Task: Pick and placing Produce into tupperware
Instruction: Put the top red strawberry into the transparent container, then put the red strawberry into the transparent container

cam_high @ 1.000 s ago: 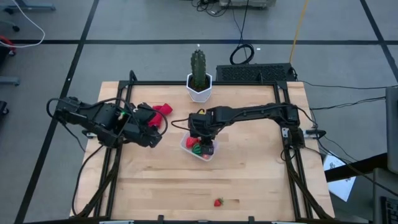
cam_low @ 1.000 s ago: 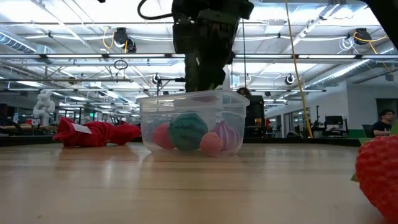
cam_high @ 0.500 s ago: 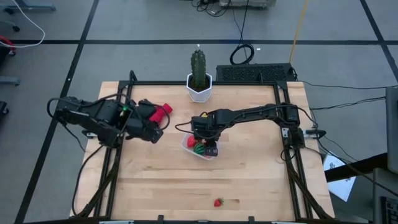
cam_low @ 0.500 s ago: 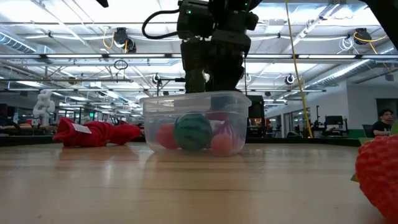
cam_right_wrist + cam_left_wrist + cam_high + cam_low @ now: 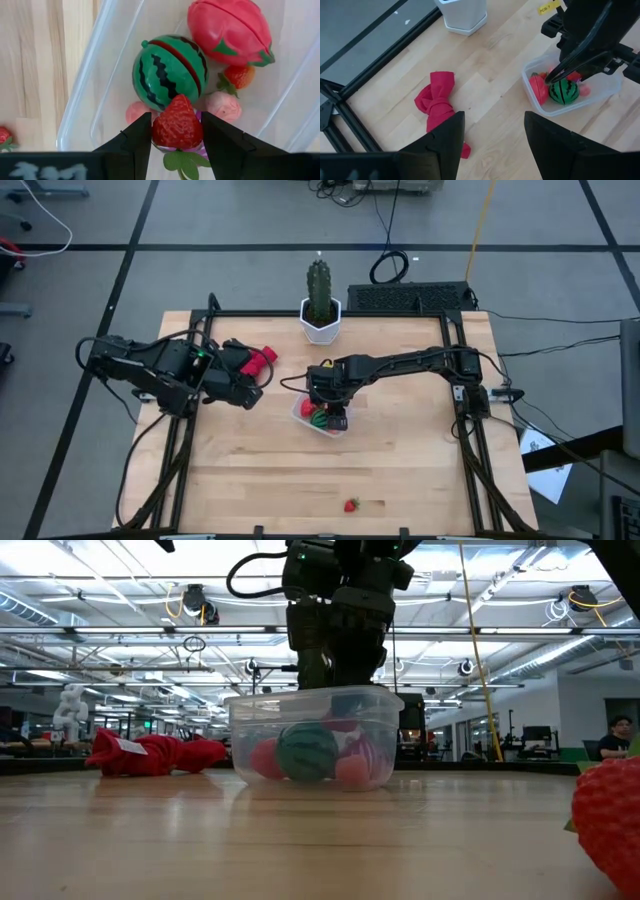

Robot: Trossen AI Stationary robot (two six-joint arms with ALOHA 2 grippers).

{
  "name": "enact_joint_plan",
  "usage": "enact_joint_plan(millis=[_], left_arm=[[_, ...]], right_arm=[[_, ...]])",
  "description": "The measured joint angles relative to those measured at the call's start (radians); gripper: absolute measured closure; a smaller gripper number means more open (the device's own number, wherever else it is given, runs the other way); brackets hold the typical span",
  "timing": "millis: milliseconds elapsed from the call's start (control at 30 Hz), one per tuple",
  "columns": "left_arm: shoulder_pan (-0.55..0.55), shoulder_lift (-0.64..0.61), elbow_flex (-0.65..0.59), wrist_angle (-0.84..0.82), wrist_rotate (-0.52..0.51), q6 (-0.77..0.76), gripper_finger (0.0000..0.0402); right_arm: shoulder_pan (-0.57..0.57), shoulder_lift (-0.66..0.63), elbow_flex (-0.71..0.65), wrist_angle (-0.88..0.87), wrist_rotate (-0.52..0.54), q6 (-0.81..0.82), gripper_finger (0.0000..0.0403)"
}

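The clear tupperware (image 5: 300, 412) stands at the table's middle with its base on the wood. Inside it lie a green striped ball (image 5: 170, 70), a red oval (image 5: 230, 30), a tiny strawberry (image 5: 239, 76) and pink bits (image 5: 221, 106). My right gripper (image 5: 176, 127) hangs over the tub, its fingers dipped inside the rim (image 5: 340, 690), shut on a red strawberry (image 5: 176, 122). My left gripper (image 5: 248, 392) is open above the table's left part, beside the red cloth (image 5: 257, 360). My right gripper pinches the strawberry by its two sides (image 5: 162, 127) between both fingers, coming from above and pointing down. The fruit is lowered to the tub's contents, next to the green striped ball. Its green leaves (image 5: 177, 161) lie back between the fingers.
A green cactus in a white pot (image 5: 320, 315) stands at the far edge. Another strawberry (image 5: 351, 505) lies near the near edge and looms at the right of the low view (image 5: 608, 820). Black frame rails (image 5: 180, 450) run along both sides.
My right gripper has come down from above the rim into the tub, and the tub has slid slightly. My left gripper has barely moved.
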Motion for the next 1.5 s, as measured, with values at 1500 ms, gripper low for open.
enact_joint_plan(millis=[1500], left_arm=[[-0.001,0.000,0.000,0.000,-0.015,0.001,0.0192]], right_arm=[[0.031,-0.085,0.113,-0.034,-0.002,-0.073,0.0185]])
